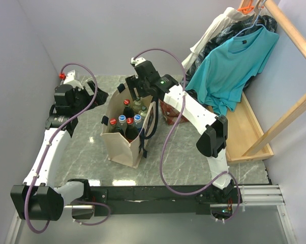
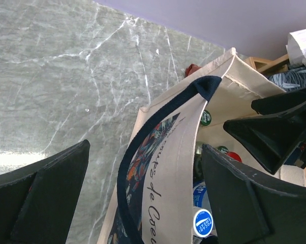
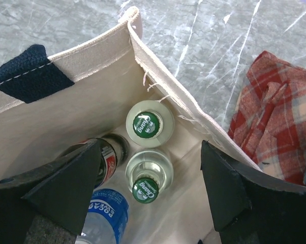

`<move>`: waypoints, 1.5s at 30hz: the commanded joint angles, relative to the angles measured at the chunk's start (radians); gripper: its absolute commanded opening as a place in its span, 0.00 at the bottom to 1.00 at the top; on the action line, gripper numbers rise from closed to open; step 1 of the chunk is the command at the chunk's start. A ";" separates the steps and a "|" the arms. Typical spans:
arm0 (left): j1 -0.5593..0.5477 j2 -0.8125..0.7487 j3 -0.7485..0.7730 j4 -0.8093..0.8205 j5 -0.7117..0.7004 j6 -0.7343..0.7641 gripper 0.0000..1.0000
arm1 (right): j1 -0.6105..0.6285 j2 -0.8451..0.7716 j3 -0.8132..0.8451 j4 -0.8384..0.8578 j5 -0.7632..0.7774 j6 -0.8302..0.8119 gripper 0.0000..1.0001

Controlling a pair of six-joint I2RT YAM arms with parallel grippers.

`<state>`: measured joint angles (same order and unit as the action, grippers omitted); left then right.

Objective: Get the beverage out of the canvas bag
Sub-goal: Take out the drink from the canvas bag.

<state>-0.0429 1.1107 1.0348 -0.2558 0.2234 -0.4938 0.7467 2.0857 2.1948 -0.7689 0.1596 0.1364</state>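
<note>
Nearest my lens on the right wrist were the two black fingers [image 3: 66, 193] of the right tool [image 3: 150, 144], spread wide at either edge of the view and closed on nothing that I could see; they hung over the open mouth of the canvas bag [image 3: 87, 101], and between them, down inside, stood two green-capped bottles [image 3: 146, 124] one behind the other, close to the bag's beige wall; a dark bottle with a red label [image 3: 112, 152] sat just beside the left finger, and a clear bottle with a blue label [image 3: 104, 213] lay nearer the lens; outside the wall a red plaid cloth [image 3: 275, 112] was bunched on the table [image 3: 219, 35]; the left tool [image 2: 145, 147] was open as well, its jaws clear of the bag's printed wall and its navy strap handle [image 2: 158, 122], gripping nothing; from above, the bag stood upright on the grey marble between the two arms, every bottle inside it, red and blue-and-white caps showing at the near end; the left tool was beside the bag's far-left rim and the right tool above its far end; a teal shirt [image 1: 234, 66] hung on a wooden rack [image 1: 290, 30] well to the right.
</note>
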 commanded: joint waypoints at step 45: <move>0.000 0.057 0.223 -0.049 -0.136 0.069 0.96 | 0.000 -0.098 -0.090 0.109 -0.075 -0.023 1.00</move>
<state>-0.0429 1.1572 1.2240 -0.3191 0.1276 -0.4469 0.7483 2.0422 2.1052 -0.6880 0.0856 0.1471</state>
